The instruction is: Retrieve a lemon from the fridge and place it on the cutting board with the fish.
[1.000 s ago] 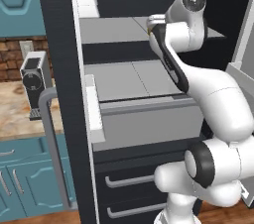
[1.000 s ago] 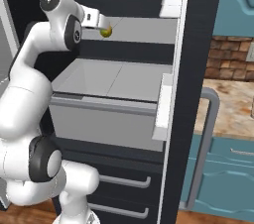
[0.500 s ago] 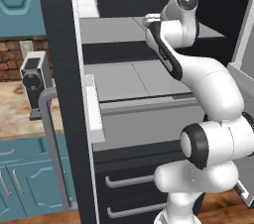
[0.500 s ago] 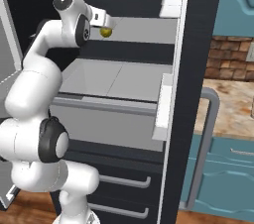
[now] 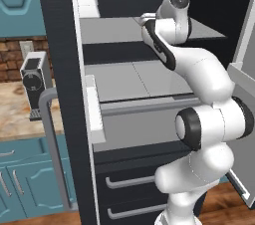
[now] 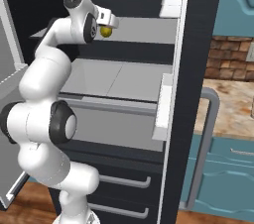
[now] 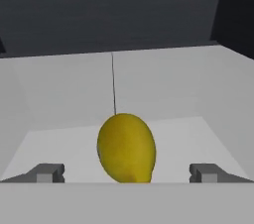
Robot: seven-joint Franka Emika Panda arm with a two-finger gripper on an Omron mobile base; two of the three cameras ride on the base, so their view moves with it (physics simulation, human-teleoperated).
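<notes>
Reaching into the open fridge (image 6: 178,94), upper grey shelf (image 7: 59,94). End effector (image 7: 126,173) spread wide, empty, lemon (image 7: 126,147) centred between the tips, resting on the shelf. Best: ease forward until tips flank the widest part, then pinch gently. Closer to the lemon than a second ago, arm stretched further in.

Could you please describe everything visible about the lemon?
The lemon is a smooth, plain yellow oval, lying on its side on the grey upper fridge shelf. It sits centred between the open gripper's fingertips, apparently untouched. In the right base view it is a small yellow-green ball by the hand.
</notes>
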